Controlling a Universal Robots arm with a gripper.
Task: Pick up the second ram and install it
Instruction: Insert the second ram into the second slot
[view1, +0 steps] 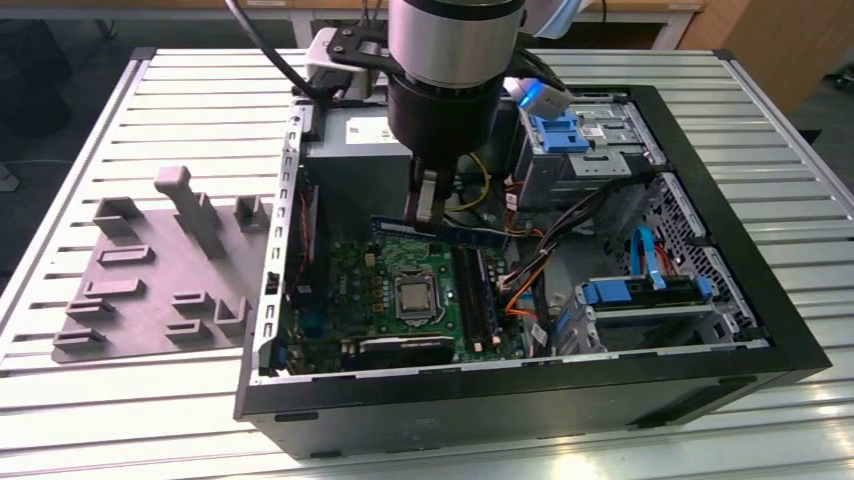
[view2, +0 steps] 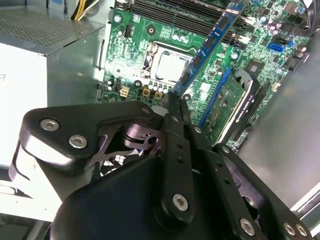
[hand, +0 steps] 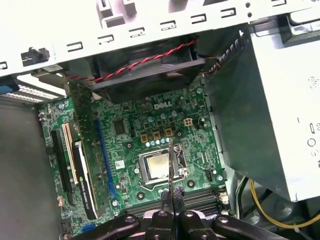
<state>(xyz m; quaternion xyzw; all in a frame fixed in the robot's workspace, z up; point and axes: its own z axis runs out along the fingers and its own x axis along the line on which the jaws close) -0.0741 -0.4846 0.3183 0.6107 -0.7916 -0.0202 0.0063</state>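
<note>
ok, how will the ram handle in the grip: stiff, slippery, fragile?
The second ram is a thin flat board, so probably stiff and light. The gripper pinches it narrowly, so it may pivot if bumped. Exposed chips suggest fragility.

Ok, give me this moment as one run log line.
gripper: shut on second ram | ram state: in the air, not seated in slots | where: over motherboard inside open PC case
</note>
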